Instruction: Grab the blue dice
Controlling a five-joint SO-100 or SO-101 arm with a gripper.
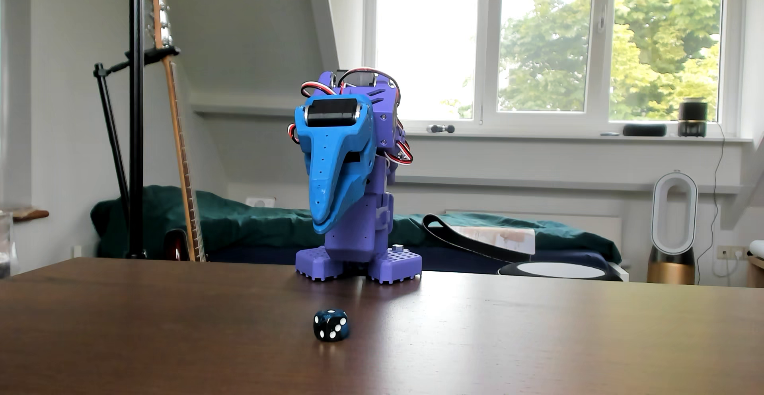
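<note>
The blue dice [330, 325] is a small dark navy cube with white pips. It rests on the dark wooden table [537, 337], in front of the arm and toward the camera. My gripper [328, 223] is bright blue, mounted on a purple arm [355, 238] folded at the table's far edge. It hangs tip down, well above and behind the dice, touching nothing. Its two jaws lie together with no gap between them and hold nothing.
The arm's purple base [395, 265] sits at the table's far edge. A black stand pole [135, 110] rises at the far left, with a guitar [177, 130] behind it. A bed, a fan and a window lie beyond the table.
</note>
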